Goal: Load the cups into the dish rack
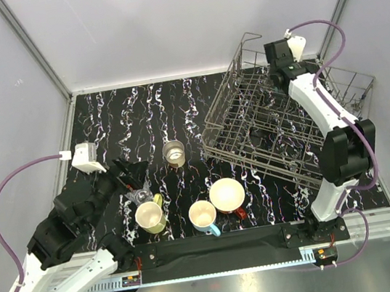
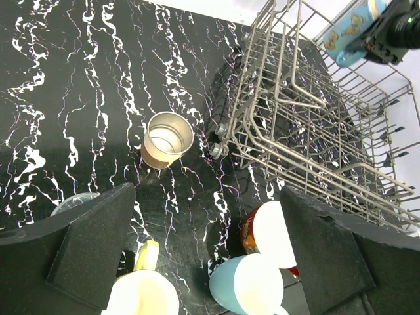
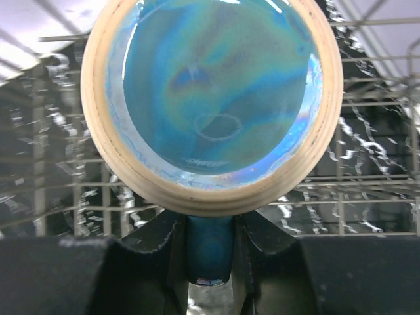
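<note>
The grey wire dish rack (image 1: pixel 265 124) stands at the right; it also shows in the left wrist view (image 2: pixel 308 125). My right gripper (image 1: pixel 290 52) hovers over its far end, shut on the handle (image 3: pixel 210 252) of a teal cup (image 3: pixel 213 98) whose base fills the right wrist view. The teal cup also shows in the left wrist view (image 2: pixel 351 29). My left gripper (image 1: pixel 131 171) is open and empty above the table. Below it stand a steel cup (image 2: pixel 167 139), a red mug (image 2: pixel 272 233), a light-blue mug (image 2: pixel 252 285) and a yellow-green mug (image 2: pixel 141 295). A clear tumbler (image 2: pixel 72 202) is half hidden by one finger.
The black marbled table (image 1: pixel 118 121) is walled by white panels at the back and sides. The mugs (image 1: pixel 203 217) cluster near the front edge by the arm bases. A black bar (image 1: pixel 217 245) runs along that edge.
</note>
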### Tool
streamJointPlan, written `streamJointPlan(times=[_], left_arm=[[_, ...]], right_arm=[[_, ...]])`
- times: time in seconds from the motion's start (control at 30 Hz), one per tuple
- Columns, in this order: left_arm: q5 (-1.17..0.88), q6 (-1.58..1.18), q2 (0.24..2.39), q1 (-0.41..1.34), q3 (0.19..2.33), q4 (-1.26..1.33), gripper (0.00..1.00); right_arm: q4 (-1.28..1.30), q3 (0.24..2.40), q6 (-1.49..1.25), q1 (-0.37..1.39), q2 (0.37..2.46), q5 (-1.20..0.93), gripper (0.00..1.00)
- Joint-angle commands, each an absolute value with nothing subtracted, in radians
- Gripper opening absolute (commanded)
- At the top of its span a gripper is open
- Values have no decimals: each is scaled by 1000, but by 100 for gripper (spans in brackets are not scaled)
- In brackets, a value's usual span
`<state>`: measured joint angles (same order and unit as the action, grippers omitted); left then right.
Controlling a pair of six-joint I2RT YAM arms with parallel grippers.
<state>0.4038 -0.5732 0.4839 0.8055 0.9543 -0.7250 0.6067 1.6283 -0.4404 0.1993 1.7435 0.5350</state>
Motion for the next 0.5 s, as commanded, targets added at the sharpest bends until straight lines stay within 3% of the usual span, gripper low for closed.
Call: streamJointPlan(times=[0.0,0.47], left_arm=[[405,-572,480,810,959,-689,99],[399,-574,497,810,951,-678,99]], right_arm=[[476,1615,-411,163,1658,572,0],[405,1629,-339,129,1715,541,0]])
